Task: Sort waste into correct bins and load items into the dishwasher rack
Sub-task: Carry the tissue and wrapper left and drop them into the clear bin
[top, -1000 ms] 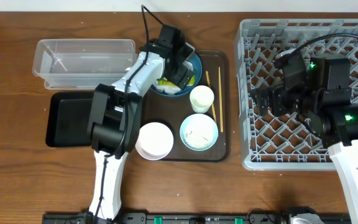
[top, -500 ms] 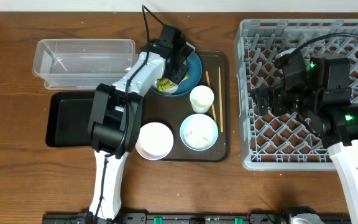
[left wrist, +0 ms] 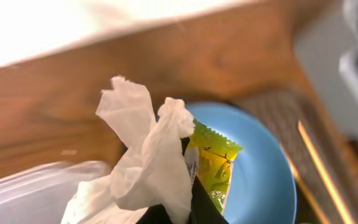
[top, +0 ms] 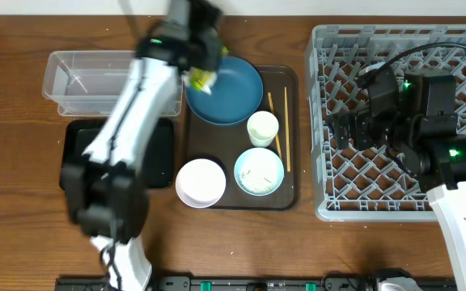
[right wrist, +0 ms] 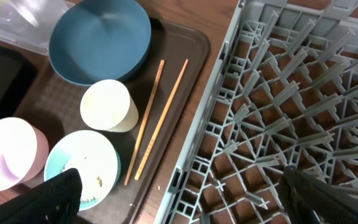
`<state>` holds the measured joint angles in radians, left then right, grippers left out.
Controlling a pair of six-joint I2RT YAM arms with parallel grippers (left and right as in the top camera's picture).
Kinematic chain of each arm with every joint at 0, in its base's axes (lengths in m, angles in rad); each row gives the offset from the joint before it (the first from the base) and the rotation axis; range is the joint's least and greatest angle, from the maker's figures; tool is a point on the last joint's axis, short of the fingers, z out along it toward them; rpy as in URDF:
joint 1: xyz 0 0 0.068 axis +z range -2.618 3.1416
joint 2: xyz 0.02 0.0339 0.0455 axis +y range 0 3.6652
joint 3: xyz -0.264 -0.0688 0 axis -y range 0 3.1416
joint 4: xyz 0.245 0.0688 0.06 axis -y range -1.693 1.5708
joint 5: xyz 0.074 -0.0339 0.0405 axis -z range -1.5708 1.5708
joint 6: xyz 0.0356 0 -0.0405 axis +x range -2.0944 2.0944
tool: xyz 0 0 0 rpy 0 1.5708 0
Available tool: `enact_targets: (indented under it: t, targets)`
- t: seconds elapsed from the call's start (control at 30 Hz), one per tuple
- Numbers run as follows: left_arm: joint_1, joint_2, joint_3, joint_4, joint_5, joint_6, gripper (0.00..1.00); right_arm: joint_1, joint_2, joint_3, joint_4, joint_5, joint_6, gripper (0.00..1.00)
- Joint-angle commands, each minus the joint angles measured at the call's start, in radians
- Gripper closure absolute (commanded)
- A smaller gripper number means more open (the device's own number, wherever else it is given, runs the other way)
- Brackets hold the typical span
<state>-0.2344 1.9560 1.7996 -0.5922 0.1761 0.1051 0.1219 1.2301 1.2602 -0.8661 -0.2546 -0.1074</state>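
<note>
Above the far-left rim of the dark blue plate (top: 233, 93), I had the left tool (left wrist: 178, 213) clamped on the crumpled white tissue (left wrist: 143, 163) and the snack wrapper (left wrist: 216, 165) together, lifted off the plate, near the clear tub (top: 95, 77). My right tool (right wrist: 191, 196) hung with jaws spread wide over the grey rack (top: 427, 48), at its left edge. The white cup (top: 262, 128), light blue bowl (top: 259, 171), white bowl (top: 201, 183) and chopsticks (top: 280, 133) sat on the brown tray (top: 285, 89).

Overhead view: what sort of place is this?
Likely a tabletop dish-clearing station: a grey dishwasher rack, a brown serving tray of tableware, and a clear tub for sorting.
</note>
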Motion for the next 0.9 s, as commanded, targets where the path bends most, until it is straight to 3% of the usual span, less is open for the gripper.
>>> enact_targets:
  t: [0.0,0.27,0.5,0.57,0.7,0.77,0.87]
  targets:
    - [0.087,-0.067,0.021,-0.020,-0.013,-0.128,0.94,-0.010,0.001,0.001,0.002,-0.005,-0.009,0.01]
    - [0.258,-0.050,-0.002,-0.038,-0.140,-0.317,0.94,-0.010,0.001,0.001,0.002,-0.005,-0.002,0.01]
    - [0.329,0.030,-0.016,-0.052,-0.143,-0.354,0.92,-0.010,0.001,0.001,0.002,-0.005,-0.002,0.01]
    - [0.338,0.053,-0.016,-0.054,-0.143,-0.354,0.86,-0.010,0.001,0.001,0.002,-0.005,-0.002,0.01]
    - [0.343,0.081,-0.016,-0.068,-0.143,-0.354,0.59,-0.010,0.001,0.001,0.002,-0.005,-0.002,0.01]
    - [0.343,0.080,-0.016,-0.081,-0.143,-0.353,0.56,-0.010,0.001,0.001,0.002,-0.005,-0.002,0.01]
    - [0.343,0.071,-0.015,-0.084,-0.143,-0.342,0.42,-0.010,0.001,0.001,0.002,-0.005,-0.002,0.01]
